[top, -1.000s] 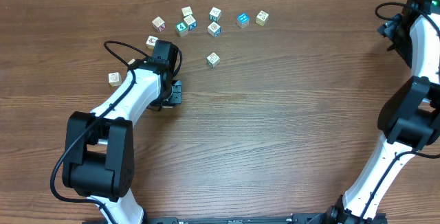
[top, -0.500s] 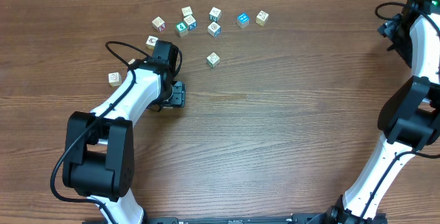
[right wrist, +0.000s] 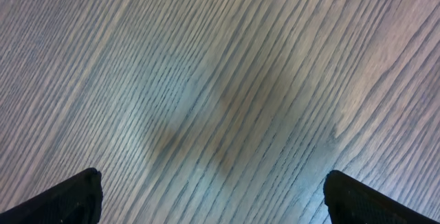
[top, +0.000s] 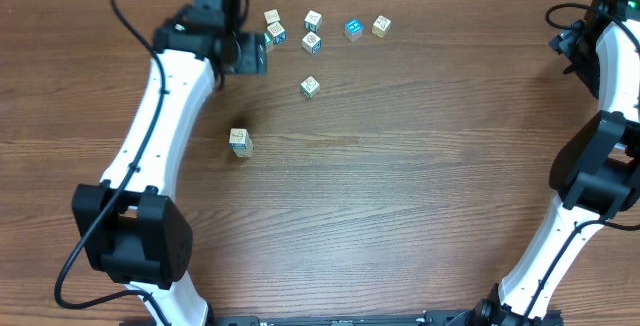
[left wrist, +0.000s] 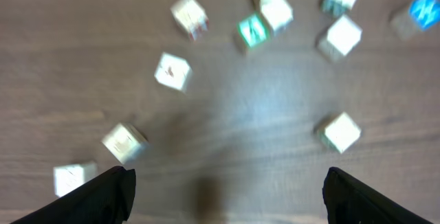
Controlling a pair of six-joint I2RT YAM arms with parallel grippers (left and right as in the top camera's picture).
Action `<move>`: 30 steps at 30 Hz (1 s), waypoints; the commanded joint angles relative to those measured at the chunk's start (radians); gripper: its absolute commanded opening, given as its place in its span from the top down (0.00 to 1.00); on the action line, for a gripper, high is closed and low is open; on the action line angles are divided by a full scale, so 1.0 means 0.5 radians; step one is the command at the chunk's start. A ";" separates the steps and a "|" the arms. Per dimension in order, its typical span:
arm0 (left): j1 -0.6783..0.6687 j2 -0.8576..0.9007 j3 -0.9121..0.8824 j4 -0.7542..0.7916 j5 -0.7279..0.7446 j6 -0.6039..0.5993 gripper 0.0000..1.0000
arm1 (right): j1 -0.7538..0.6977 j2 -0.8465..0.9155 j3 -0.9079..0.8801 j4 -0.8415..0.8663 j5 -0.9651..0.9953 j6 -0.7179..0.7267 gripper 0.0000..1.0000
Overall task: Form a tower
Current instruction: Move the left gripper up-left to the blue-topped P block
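Note:
The tower [top: 240, 142] stands alone on the wooden table [top: 400, 186], left of centre, one cube wide, with a cream top and a blue-teal face below. My left gripper [top: 250, 54] hovers well behind it, over the back cluster of loose cubes [top: 312, 42]. The blurred left wrist view shows the left gripper [left wrist: 230, 198] open, nothing between its fingers, several cubes [left wrist: 172, 71] on the table below. At the far right my right gripper [right wrist: 214, 196] is open over bare wood grain.
Single cubes lie scattered along the back: one [top: 310, 86] nearest the middle, a blue one [top: 352, 29] and a pale one [top: 381, 25] to the right. The left arm [top: 150, 136] slants across the table's left side.
The left gripper opened, let go of the stack, rose and swung back to the loose cubes. The tower now stands uncovered. The right arm has not moved.

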 commanded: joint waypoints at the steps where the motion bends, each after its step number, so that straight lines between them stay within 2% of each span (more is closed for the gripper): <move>1: 0.098 -0.005 0.080 -0.014 -0.008 0.023 0.15 | 0.001 0.014 0.031 0.006 0.027 -0.002 0.00; 14: 0.569 0.084 0.057 -0.299 -0.011 -0.048 0.16 | 0.001 0.014 0.030 0.005 0.027 -0.002 0.00; 24: 0.675 0.475 0.056 -0.358 0.012 0.079 0.30 | 0.001 0.014 0.030 0.006 0.027 -0.002 0.00; 30: 0.676 0.629 0.056 -0.362 0.001 0.130 0.32 | 0.001 0.014 0.030 0.005 0.027 -0.002 0.00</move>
